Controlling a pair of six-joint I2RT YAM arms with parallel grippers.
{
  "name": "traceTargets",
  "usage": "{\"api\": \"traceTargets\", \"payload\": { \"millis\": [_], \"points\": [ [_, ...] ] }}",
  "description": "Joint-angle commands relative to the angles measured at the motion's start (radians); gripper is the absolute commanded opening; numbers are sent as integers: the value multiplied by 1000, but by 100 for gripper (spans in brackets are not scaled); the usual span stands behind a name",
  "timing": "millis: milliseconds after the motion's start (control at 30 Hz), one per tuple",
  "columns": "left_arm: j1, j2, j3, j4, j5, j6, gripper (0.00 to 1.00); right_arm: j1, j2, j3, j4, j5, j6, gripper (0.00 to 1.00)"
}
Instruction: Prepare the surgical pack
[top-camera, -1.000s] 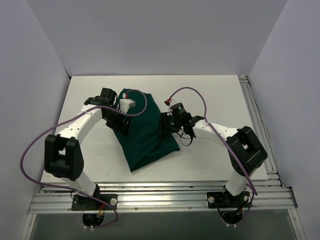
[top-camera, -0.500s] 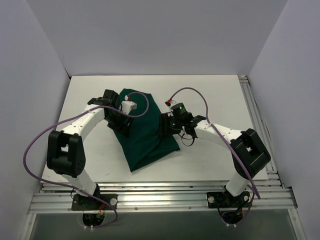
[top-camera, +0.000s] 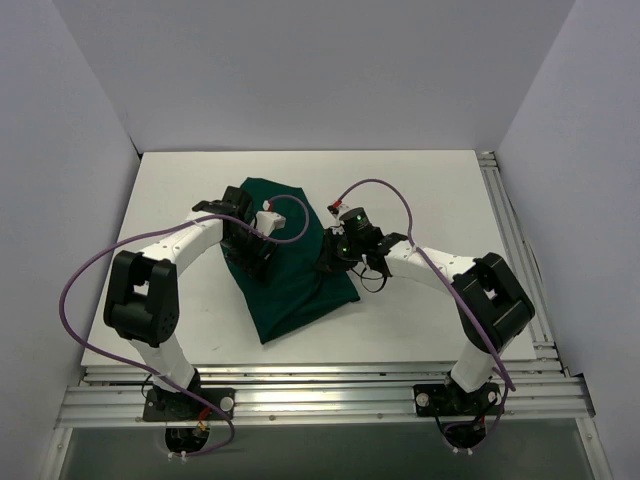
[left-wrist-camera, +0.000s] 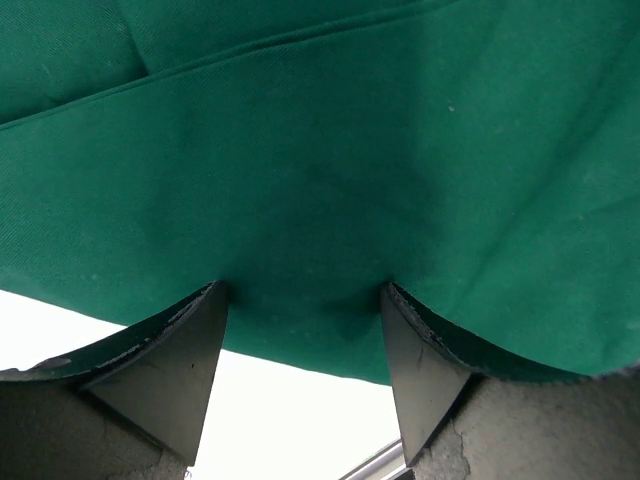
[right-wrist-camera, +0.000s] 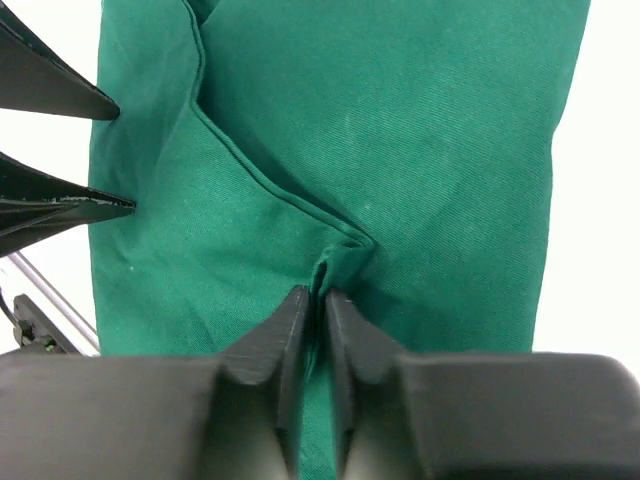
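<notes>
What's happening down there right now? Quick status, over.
Right gripper shut, pinching a fold of the green drape. Left gripper open at the drape's edge. Drape lies folded on the table; nothing else seen in the way.

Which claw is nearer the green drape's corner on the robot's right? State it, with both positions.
Right. The right claw pinches a fold of the drape close beside that corner; the left claw sits open at the opposite edge, across the cloth.
</notes>
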Motion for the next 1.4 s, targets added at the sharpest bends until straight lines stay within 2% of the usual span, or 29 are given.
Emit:
{"api": "traceTargets", "payload": {
  "millis": [0,33,367,667,700,767,800,833,900,1000,1167,1367],
  "points": [
    [-3,5,8,36,-7,10,72,-15,-26,-16,21,13,13,7],
    [-3,2,9,36,-9,11,72,-27,-32,-19,21,15,10,0],
    [0,-6,35,30,-33,19,72,-45,-104,-25,-29,128,-18,0],
    [12,-58,117,-35,-12,41,75,-38,-120,-79,-5,200,31,0],
    [12,-55,115,-33,-19,42,75,-38,-112,-82,-8,214,27,2],
    [14,-44,110,-33,-27,42,75,-39,-77,-72,-35,251,18,14],
    [15,-30,109,-32,-32,41,75,-39,-66,-59,-51,259,10,27],
    [17,-22,107,-32,-32,38,75,-38,-55,-43,-69,274,-14,34],
    [26,-10,103,-30,-33,34,75,-33,-67,16,-133,294,-42,45],
    [37,-18,98,-25,-32,34,75,-32,-149,66,-184,335,-85,56],
    [63,-41,106,-24,-29,38,75,-42,-198,108,-212,342,-165,65],
    [115,-64,94,-22,-16,36,75,-142,-46,122,-135,182,-216,65]
  ]
}}
